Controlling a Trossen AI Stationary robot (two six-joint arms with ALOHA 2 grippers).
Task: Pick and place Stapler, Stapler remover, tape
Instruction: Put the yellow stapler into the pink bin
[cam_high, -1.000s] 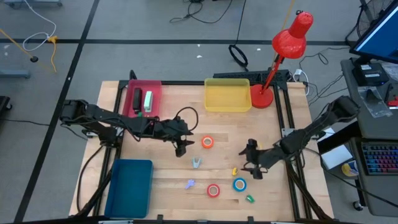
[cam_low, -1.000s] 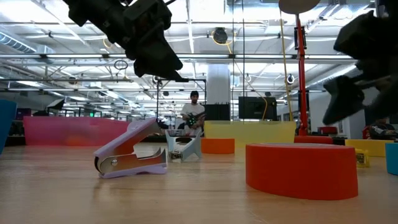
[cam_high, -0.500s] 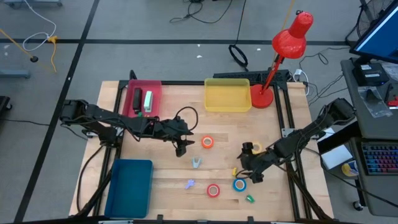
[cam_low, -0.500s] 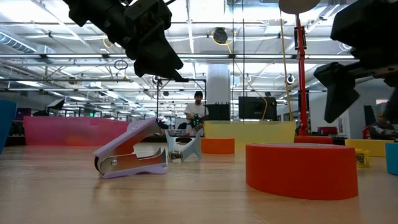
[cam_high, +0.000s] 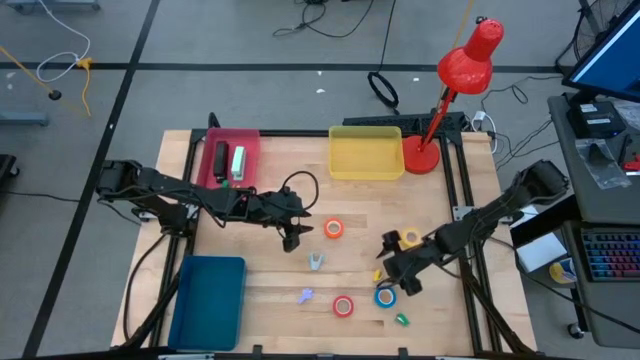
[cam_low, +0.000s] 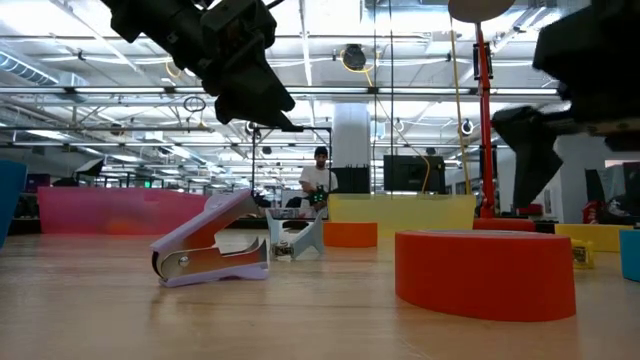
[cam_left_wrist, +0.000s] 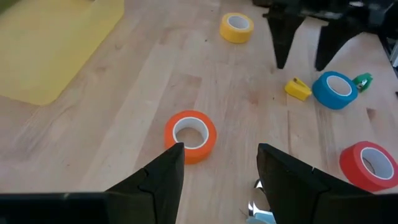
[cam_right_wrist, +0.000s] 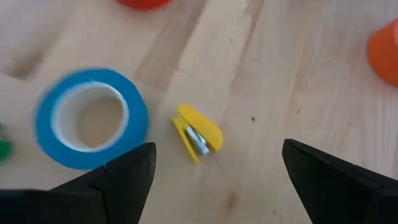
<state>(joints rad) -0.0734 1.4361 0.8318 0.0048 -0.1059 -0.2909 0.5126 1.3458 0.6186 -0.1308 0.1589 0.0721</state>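
Observation:
Four tape rolls lie flat on the table: orange (cam_high: 333, 229), yellow (cam_high: 408, 238), blue (cam_high: 386, 296) and red (cam_high: 343, 306). A small yellow stapler (cam_right_wrist: 198, 132) and a green one (cam_high: 402, 320) lie near the blue roll. A grey staple remover (cam_high: 316, 262) and a purple one (cam_low: 210, 250) rest at mid-table. My left gripper (cam_high: 292, 238) hangs open above the table, just left of the orange roll (cam_left_wrist: 191, 135). My right gripper (cam_high: 392, 270) is open over the yellow stapler and the blue roll (cam_right_wrist: 91, 118), touching neither.
At the far left a pink tray (cam_high: 250, 160) holds two staplers. A yellow tray (cam_high: 365, 153) stands at the far middle, with a red desk lamp (cam_high: 420, 158) beside it. A blue tray (cam_high: 208, 300) sits at the near left.
My right gripper has moved a little toward the table's near edge, over the yellow stapler, and has rolled about its own line. It has stayed open. The yellow roll, hidden under the arm before, now shows behind it.

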